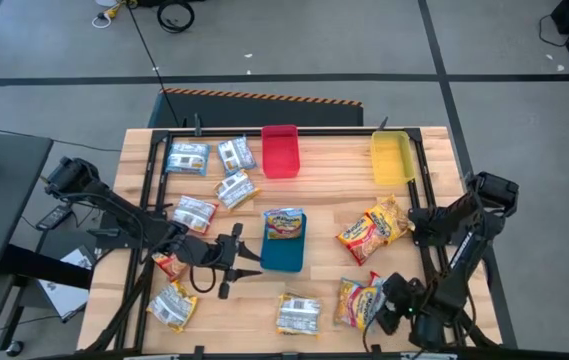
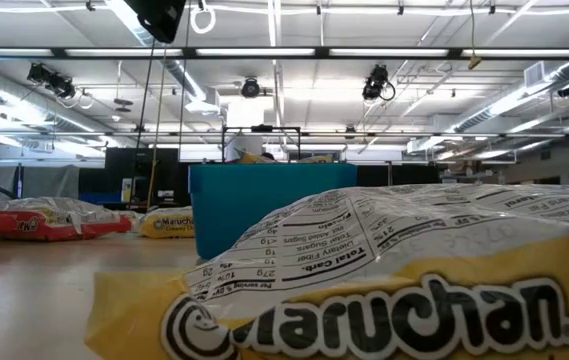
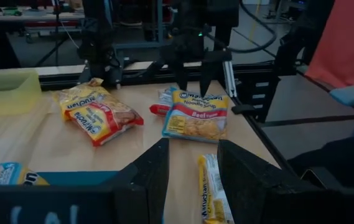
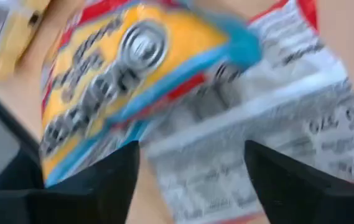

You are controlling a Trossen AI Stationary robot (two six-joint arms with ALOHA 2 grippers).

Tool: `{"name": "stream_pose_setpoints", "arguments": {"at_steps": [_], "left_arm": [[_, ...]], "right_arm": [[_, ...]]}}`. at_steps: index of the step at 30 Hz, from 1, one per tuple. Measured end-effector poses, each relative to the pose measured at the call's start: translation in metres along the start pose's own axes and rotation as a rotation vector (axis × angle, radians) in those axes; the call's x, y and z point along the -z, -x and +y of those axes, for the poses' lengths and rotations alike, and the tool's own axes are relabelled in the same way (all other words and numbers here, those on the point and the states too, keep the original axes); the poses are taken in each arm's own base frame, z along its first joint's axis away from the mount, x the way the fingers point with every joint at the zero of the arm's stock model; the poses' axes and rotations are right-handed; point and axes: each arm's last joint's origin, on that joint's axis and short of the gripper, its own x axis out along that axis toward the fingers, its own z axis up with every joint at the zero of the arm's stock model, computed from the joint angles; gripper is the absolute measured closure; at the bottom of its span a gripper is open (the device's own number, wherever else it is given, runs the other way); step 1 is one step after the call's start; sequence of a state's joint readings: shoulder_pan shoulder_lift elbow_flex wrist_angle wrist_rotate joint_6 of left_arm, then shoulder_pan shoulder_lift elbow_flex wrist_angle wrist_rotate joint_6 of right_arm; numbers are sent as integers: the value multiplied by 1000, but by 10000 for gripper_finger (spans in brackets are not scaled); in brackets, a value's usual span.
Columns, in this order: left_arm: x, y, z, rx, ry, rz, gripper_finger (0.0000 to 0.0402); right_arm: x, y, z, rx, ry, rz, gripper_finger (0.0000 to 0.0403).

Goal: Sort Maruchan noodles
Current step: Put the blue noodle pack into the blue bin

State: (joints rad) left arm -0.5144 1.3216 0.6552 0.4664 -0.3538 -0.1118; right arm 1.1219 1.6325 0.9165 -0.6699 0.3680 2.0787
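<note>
Noodle packet (image 1: pixel 284 222) in blue tray (image 1: pixel 283 255)

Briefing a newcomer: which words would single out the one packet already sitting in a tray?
Find the blue tray at the table's middle, nearer than the red tray and yellow tray. The packet lies across its far end. Every other packet is outside the trays.

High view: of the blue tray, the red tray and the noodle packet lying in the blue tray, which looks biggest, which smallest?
1. Blue tray, clearly largest.
2. Red tray, smaller.
3. Noodle packet, smallest.
</note>
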Motion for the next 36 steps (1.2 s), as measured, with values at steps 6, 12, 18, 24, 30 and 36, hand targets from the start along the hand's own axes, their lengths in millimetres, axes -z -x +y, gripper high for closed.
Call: {"name": "stream_pose_setpoints", "arguments": {"at_steps": [6, 12, 18, 24, 30, 36], "left_arm": [[0, 0, 0, 1, 37, 0, 260], [0, 0, 0, 1, 38, 0, 260], [0, 0, 0, 1, 59, 0, 260], [0, 0, 0, 0, 50, 0, 260], [0, 0, 0, 0, 34, 0, 260], [0, 0, 0, 0, 64, 3, 260]], "right_arm": [[-5, 2, 2, -145, -63, -37, 70], [-14, 8, 0, -226, -115, -89, 72], [-17, -10, -7, -243, -212, -54, 79], [-24, -18, -1, -297, -168, -38, 98], [-44, -25, 6, -252, -47, -50, 199], [-68, -26, 24, -234, 191, 22, 354]]}}
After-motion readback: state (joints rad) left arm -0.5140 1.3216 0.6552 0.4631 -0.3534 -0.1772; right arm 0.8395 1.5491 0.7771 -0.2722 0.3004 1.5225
